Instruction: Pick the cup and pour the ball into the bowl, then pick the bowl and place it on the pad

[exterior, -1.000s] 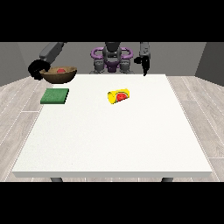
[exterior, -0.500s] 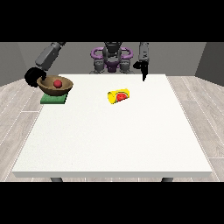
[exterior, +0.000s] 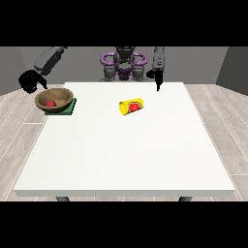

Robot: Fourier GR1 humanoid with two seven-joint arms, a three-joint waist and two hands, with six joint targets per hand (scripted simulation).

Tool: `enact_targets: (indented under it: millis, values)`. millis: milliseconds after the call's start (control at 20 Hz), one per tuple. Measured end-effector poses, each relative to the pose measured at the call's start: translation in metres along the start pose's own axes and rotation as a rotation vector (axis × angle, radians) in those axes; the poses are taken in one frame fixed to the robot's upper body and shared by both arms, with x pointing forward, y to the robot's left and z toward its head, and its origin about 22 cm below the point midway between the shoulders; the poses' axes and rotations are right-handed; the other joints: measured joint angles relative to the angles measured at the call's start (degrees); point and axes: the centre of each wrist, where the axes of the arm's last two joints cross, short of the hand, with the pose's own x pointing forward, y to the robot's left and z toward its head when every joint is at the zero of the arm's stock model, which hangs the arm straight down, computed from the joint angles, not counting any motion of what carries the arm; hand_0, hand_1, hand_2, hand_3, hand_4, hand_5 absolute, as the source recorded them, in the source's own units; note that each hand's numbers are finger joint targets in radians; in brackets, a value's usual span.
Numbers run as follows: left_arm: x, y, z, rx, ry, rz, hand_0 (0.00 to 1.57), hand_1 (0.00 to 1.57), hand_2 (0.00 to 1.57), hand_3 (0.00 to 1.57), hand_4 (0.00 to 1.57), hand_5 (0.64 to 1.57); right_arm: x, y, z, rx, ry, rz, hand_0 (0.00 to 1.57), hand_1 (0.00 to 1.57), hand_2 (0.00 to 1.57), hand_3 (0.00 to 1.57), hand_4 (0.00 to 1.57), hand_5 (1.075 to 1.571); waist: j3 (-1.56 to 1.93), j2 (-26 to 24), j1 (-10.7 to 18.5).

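The robot hand at the view's left (exterior: 30,80) hangs just off the bench's (exterior: 126,155) far left corner, its arm raised and bent; it sits close beside the bowl's rim, and I cannot tell how its fingers lie or whether they touch the bowl. The robot hand at the view's right (exterior: 157,79) hangs over the far edge with fingers pointing straight down, holding nothing. The round brown wooden bowl (exterior: 54,99) rests on the flat green square pad (exterior: 63,108) near the far left corner, with the red ball (exterior: 50,103) inside it. The yellow cup (exterior: 131,106) lies on its side near the middle of the far half of the smooth white top.
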Motion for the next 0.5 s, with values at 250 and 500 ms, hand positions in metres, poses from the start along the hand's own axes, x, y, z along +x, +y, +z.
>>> enact_targets:
  millis: [250, 500]
  values:
    - [-0.012, -0.036, 0.026, -0.018, 0.043, 0.006, 0.0, 0.0, 0.0, 0.0, 1.22, 1.34, 0.004, 0.03, -0.004, 0.086, 0.009, -0.008, 0.36, 0.36, 0.53, 0.66, 0.75, 1.289, -0.01, -2.3, -1.2]
    - [-0.014, -0.062, 0.042, -0.012, 0.074, 0.012, 0.0, 0.0, 0.0, 0.0, 1.22, 1.34, 0.024, 0.027, -0.011, 0.16, 0.023, -0.017, 0.0, 0.0, 0.58, 0.75, 0.71, 1.075, -0.01, -3.8, -2.7]
